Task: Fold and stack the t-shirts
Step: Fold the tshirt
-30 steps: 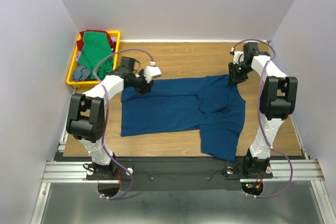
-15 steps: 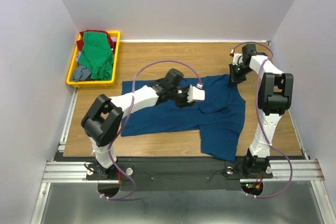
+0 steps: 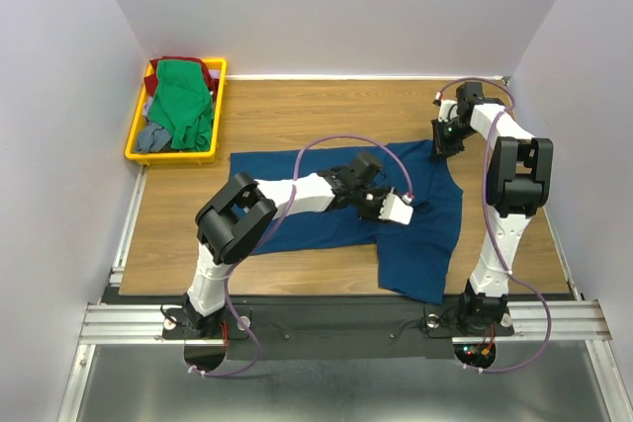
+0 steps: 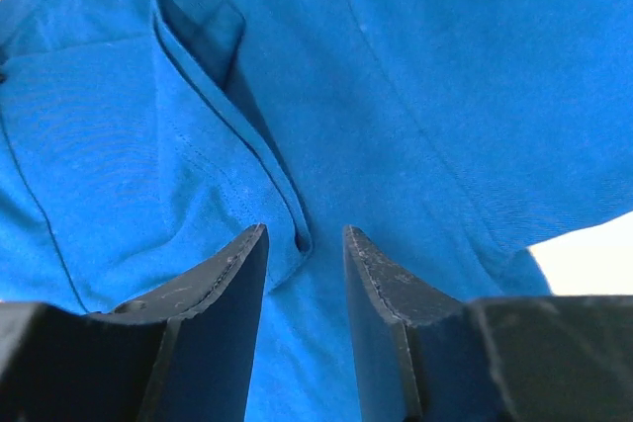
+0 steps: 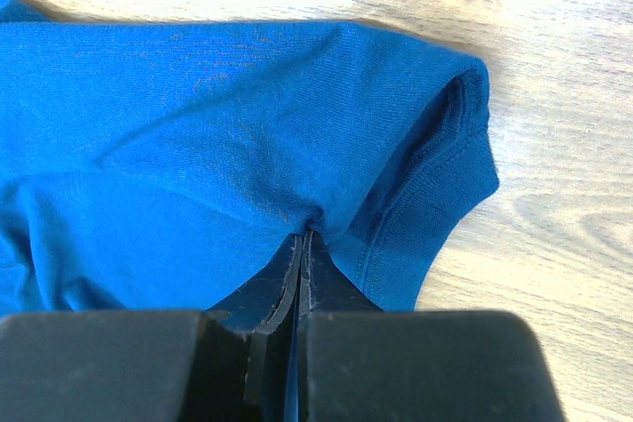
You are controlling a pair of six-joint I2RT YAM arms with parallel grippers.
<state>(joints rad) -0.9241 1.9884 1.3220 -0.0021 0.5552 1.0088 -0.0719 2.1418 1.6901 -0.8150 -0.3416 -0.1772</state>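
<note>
Shirt status: the blue shirt [image 3: 297, 200] is spread on the wooden surface [image 3: 326, 111]. Its long axis runs left to right, and a flap at the right end reaches toward the near edge. No print shows on it from above.

Your left hand [image 4: 305, 234] has reached across to the shirt's right-middle and sits low over the cloth with its fingers apart. A folded edge [image 4: 247, 145] runs diagonally from the far left down into the gap between them. The tip of that edge lies right at the gap, so the cloth to grab is dead ahead and just below. I can't tell whether the fingers [image 4: 232, 274] are touching the fabric yet.

Your right hand [image 5: 300, 239] is at the shirt's far right corner, fingers together and clamped on a pinch of cloth just beside the sleeve [image 5: 435, 175]. It looks like the anchor for this fold.

My read: the left arm is the one placed for the next pinch, and the move depends on that folded edge staying lined up between its fingers.

The other shirts are piled in the yellow tray [image 3: 168, 156] at the far left, well apart from both hands: a green shirt [image 3: 183, 96] on top, a red shirt [image 3: 183, 61] behind it and a grey shirt [image 3: 150, 135] at the near end.

I can't see any labels, brands or readable writing in any view.
</note>
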